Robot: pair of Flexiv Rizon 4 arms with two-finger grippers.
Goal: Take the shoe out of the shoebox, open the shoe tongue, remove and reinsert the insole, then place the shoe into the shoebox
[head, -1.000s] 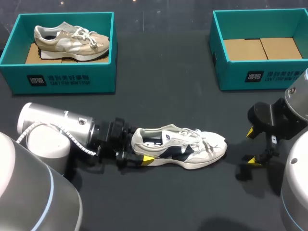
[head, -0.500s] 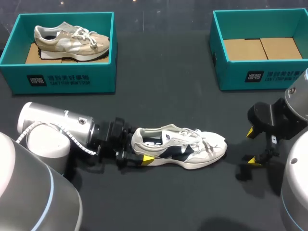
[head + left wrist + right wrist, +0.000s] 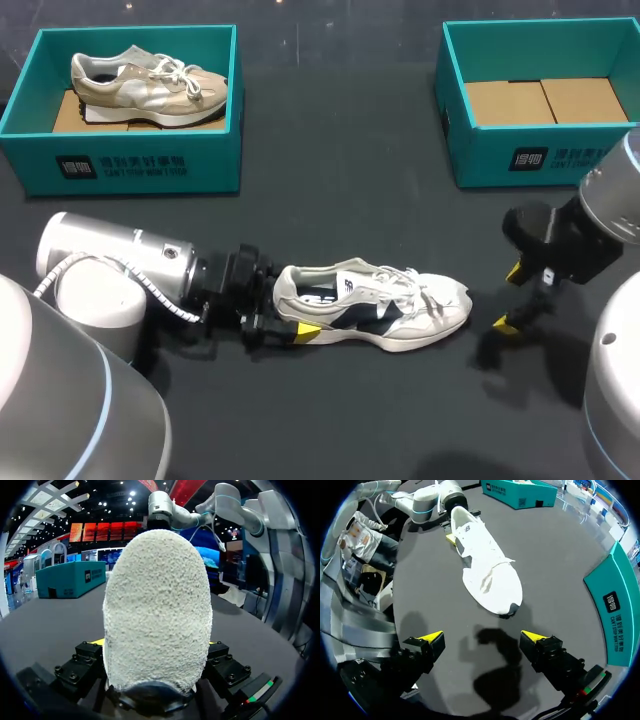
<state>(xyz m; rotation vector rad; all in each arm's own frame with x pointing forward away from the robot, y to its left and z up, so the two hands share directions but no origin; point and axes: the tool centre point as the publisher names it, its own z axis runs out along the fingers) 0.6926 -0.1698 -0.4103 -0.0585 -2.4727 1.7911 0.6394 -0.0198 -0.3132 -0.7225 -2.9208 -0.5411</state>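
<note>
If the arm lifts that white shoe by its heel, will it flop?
Probably not much: the shoe has a thick sole that looks fairly stiff, though the toe may dip, since the left gripper holds only the heel. The loose laces would likely dangle. Pushed, its flat sole should slide rather than roll.

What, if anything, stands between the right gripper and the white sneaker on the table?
Nothing visible. Only bare black table lies between the right gripper, jaws open, and the white sneaker, whose toe points toward it.
</note>
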